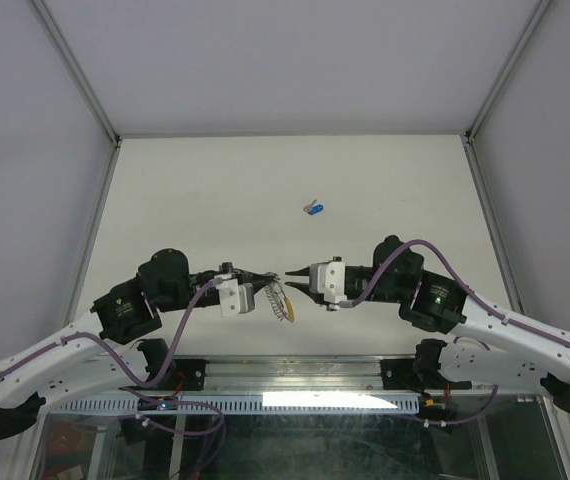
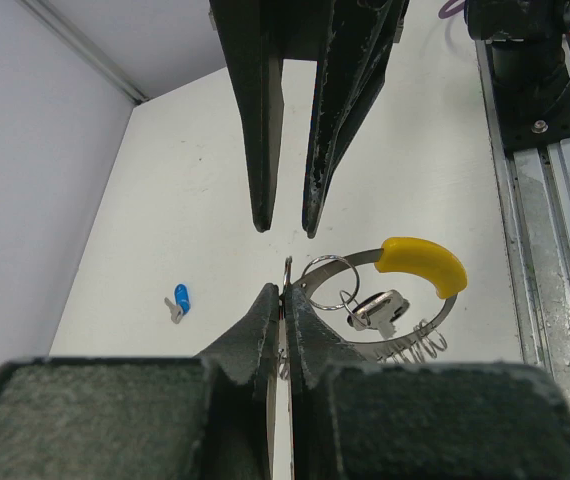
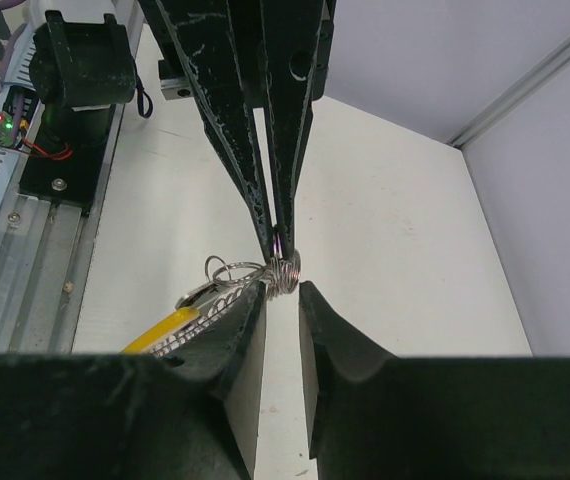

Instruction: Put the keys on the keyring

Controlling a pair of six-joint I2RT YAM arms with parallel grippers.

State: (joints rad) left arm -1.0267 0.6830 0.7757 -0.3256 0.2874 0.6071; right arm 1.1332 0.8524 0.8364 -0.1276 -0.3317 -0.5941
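Over the white table (image 1: 215, 180), left end effector (image 2: 285, 300) clamps keyring (image 2: 420, 262); right end effector (image 3: 283, 292) parted.

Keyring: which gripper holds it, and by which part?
The left gripper holds the keyring, pinched at its coiled metal end. The right gripper is open close to that end and grips nothing.

Open table (image 1: 215, 190) all around the blue key (image 1: 314, 209)

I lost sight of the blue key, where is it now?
In the top view the blue key lies alone on the table, farther from the arm bases than the keyring and slightly to its right.
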